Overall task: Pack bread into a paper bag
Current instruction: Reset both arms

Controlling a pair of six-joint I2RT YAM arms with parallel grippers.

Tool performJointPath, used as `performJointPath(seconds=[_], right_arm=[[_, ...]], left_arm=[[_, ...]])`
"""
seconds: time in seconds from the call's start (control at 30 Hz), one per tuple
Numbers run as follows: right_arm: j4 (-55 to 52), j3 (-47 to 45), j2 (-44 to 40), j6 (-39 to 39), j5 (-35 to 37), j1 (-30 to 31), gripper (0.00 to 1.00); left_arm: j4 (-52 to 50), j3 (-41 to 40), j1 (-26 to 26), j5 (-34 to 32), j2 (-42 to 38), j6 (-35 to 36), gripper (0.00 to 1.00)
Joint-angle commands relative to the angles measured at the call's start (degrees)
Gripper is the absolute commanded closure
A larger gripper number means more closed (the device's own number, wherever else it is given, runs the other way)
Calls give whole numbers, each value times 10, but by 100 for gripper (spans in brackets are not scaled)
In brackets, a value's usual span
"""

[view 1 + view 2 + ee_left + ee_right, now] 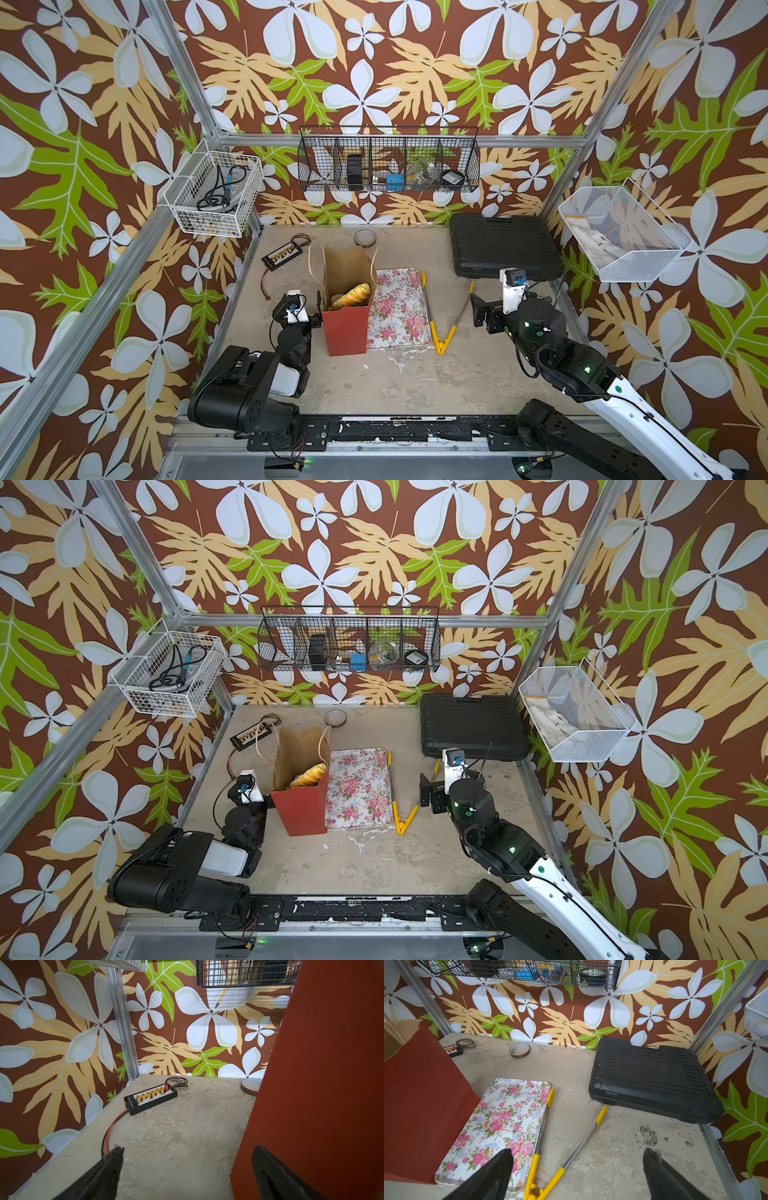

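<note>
The paper bag (347, 328) stands upright left of centre, red face toward me and brown inside showing, its cord handles hanging loose. Golden ridged bread (354, 293) lies inside it, seen in both top views; more pieces beneath are only partly visible. My left gripper (188, 1148) is open just left of the bag, low by its side, with one finger against the red face (311, 1084). My right gripper (578, 1150) is open and holds nothing, hovering right of the yellow-handled tongs (550, 1178). The floral tray (399, 307) lies flat beside the bag.
A black plastic case (503, 245) fills the back right corner. A tape roll (365, 237) and a connector board with wires (286, 251) lie at the back left. Wire baskets hang on the walls above the table.
</note>
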Motion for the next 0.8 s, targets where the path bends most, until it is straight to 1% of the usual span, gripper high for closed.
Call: performJointPath(seconds=[0.0,0.07,0.2,0.3,0.37,0.4,0.43,0.53,0.63,0.67,0.7,0.77], right_arm=[[85,-29,-8,14,67,0,0],[125,-65,-4,22,98,0,0],[214,-151,34,47,210,0,0],[291,-208,76,48,273,-2,0],[370,-239,103,33,298,-5,0],[428,-256,118,4,288,-14,0],[467,-268,130,-1,274,-30,0],[586,-306,167,-8,205,-103,0],[709,-334,211,-76,200,-160,0],[714,-329,227,-87,183,-185,0],[700,-316,244,-90,150,-212,0],[706,-305,280,-97,89,-242,0]], left_arm=[[-16,3,2,36,-1,-7,0],[-17,4,2,32,-1,-9,0],[-28,11,2,16,0,-17,0],[-48,21,3,-10,2,-28,0],[-56,27,3,-23,4,-33,0],[-59,28,5,-23,2,-34,0],[-59,28,4,-23,2,-34,0],[-58,28,5,-22,2,-34,0],[-58,28,5,-22,3,-35,0],[-59,28,6,-22,3,-35,0],[-59,28,6,-22,2,-35,0],[-59,28,5,-21,3,-35,0]])
